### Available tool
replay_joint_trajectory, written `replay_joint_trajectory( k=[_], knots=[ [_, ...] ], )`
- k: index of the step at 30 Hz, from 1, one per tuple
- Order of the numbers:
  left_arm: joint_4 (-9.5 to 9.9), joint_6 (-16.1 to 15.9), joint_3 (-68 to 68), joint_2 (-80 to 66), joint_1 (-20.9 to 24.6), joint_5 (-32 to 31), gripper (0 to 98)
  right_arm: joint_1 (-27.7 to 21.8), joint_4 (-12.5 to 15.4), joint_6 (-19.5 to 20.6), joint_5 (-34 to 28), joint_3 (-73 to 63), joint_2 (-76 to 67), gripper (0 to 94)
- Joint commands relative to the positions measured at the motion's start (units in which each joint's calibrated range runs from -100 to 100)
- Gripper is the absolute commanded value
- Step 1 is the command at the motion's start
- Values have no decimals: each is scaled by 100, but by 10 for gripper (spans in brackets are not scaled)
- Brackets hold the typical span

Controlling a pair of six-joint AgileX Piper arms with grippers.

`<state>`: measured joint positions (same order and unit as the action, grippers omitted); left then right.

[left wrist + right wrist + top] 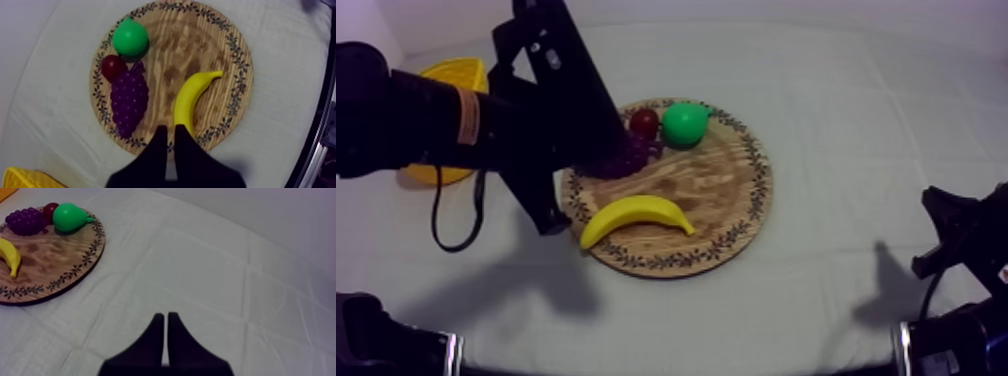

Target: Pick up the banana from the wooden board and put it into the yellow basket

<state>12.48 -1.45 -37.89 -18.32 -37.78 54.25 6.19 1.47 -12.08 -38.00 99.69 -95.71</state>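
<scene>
Left gripper (170,131) hangs over the near rim of the board (235,65) with its two black fingers pressed together into a narrow wedge and nothing between them, so I judge the step in hand to be the approach, with the grasp not yet begun. Just ahead of the fingertips lies the banana (190,97), flat on the wood, its near end almost under them and its length running away from the gripper and slanting a little. That suits the fingers, since they would close across its width and not along it. Farther ahead and to one side sit the grapes (129,100), with the small red fruit (113,66) touching their far end and the pear (130,39) beyond that. All three are apart from the banana, with bare wood between, which leaves room for a finger on each flank without nudging the grapes. The fingers must spread before they go down, or the wedge would press on the peel and push the fruit along the board. Behind the gripper, on the grapes' side, is the basket (25,179), off the board on the cloth, so the carry looks to be a pull back and a swing to that side. Right gripper (165,317), fingers likewise closed on nothing, sits low over bare cloth well away from the board, which lies ahead of it and off to one side. That looks like a parked pose that keeps it clear of the working arm
</scene>
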Motion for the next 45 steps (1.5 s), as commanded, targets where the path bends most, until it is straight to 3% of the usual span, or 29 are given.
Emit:
replay_joint_trajectory(
  k=[1, 6, 7, 12, 16, 26, 36, 45],
  knots=[
    [8, 6, -28, 5, -43, 80, 64, 1, 2, 0, 1, -3, -4, 5],
    [9, 11, -87, 29, -82, 159, 98, 1, 2, 0, 1, -3, -4, 5],
    [9, 28, -119, 36, -74, 160, 147, 1, 2, 0, 1, -3, -4, 5],
    [79, 209, -360, 85, -27, 219, 594, 1, 2, 0, 1, -3, -4, 5],
    [101, 350, -414, 104, 46, 162, 756, 1, 2, 0, 1, -3, -4, 5],
    [119, 342, -493, 386, 19, -203, 687, 1, 2, 0, 1, -3, -4, 5],
    [78, 400, -254, 1322, 7, -151, 753, 1, 2, 0, 1, -3, -4, 5],
    [8, 503, -41, 2133, 117, -414, 700, 1, 2, 0, 1, -3, -4, 5]
  ],
)
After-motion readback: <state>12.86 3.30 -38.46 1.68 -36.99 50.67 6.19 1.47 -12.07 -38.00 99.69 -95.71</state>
